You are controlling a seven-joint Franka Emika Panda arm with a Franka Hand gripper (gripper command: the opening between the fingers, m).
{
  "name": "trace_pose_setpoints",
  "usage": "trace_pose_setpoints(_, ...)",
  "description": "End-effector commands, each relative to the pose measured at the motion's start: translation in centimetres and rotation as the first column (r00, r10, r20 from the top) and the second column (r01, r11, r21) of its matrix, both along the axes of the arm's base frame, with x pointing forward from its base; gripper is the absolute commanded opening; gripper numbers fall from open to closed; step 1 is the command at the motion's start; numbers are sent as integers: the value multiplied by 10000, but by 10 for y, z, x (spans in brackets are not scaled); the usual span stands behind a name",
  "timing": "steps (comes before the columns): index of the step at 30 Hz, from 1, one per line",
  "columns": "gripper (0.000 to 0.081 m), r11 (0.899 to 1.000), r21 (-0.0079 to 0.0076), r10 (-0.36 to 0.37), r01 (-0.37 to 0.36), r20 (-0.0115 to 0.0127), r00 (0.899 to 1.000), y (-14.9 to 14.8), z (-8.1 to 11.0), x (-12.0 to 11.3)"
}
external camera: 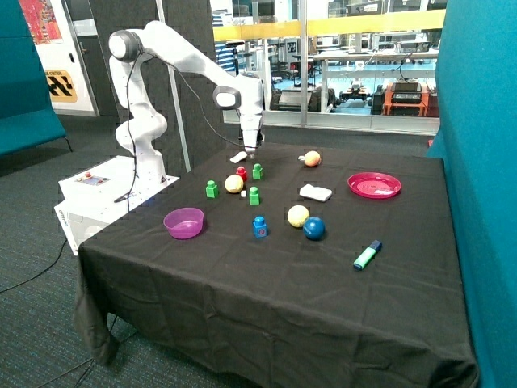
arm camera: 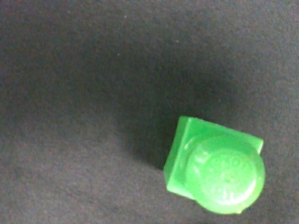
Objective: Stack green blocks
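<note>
Three green blocks stand apart on the black cloth, none on top of another: one [external camera: 212,189] nearest the robot base, one [external camera: 254,196] beside a yellow ball [external camera: 234,183], and one [external camera: 258,171] further back. The gripper [external camera: 252,150] hangs a short way above that rear block, not touching it. In the wrist view a single green block [arm camera: 215,168] shows from above, stud up, on bare cloth. No part of the gripper appears in that view.
A red block [external camera: 241,172] stands next to the rear green block. Also on the table are a blue block [external camera: 260,227], a purple bowl [external camera: 184,222], a pink plate [external camera: 374,185], yellow [external camera: 298,216], blue [external camera: 314,228] and orange [external camera: 312,158] balls, and a marker [external camera: 367,255].
</note>
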State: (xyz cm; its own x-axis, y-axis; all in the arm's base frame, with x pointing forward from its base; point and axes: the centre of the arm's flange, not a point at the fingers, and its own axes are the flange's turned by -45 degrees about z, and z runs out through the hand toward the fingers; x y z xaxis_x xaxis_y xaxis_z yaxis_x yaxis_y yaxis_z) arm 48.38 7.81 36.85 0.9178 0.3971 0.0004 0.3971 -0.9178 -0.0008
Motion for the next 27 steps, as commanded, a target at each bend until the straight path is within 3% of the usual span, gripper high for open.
trace_pose_setpoints(1,440,10000,-8,-34,34,0,10000,1,-5,-1)
trace_pose_setpoints(4,454,10000,-8,9,-9,0,10000,5,-8,-3)
trace_pose_setpoints(5,415,10000,-8,41,-41,0,10000,7,-9,-4)
trace_pose_setpoints(27,470,10000,-8,43,-43,0,10000,14,-21,8)
